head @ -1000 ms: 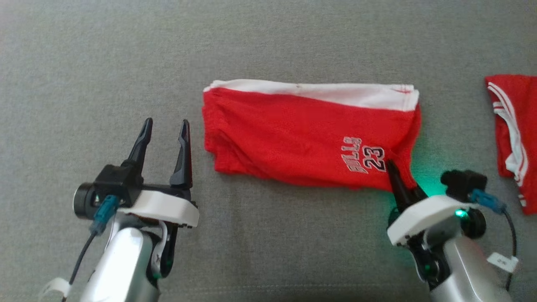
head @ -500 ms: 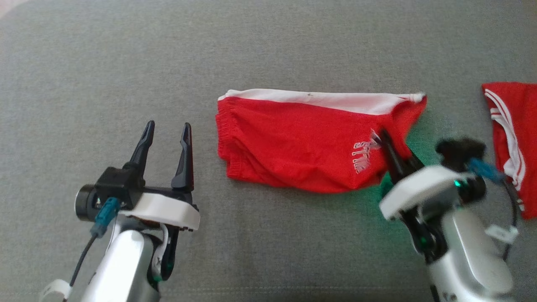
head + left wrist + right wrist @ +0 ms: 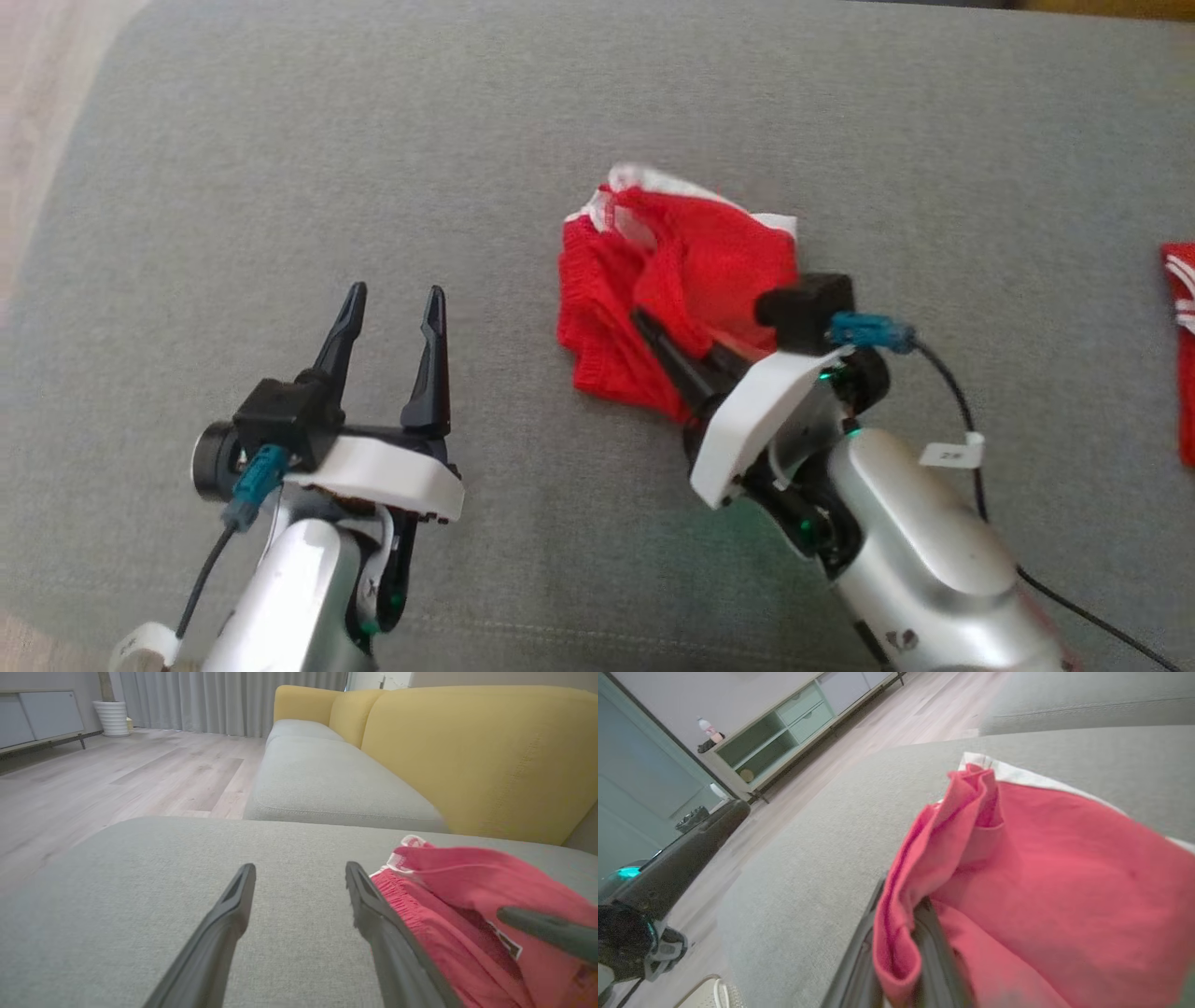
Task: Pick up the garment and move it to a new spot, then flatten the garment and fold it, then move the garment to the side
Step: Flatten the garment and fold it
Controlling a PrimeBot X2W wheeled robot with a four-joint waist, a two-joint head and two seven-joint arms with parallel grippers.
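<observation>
The right pincer (image 3: pixel 653 331) is clamping a fold of the red garment (image 3: pixel 719 257), light, limp cloth that is bunching and probably best gripped at its hem, while the left pincer (image 3: pixel 392 301) is standing wide apart.

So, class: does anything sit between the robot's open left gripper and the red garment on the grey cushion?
Nothing visible does. Bare grey cushion separates the left gripper from the red garment, which the right gripper holds with its jaws shut on the fabric.
</observation>
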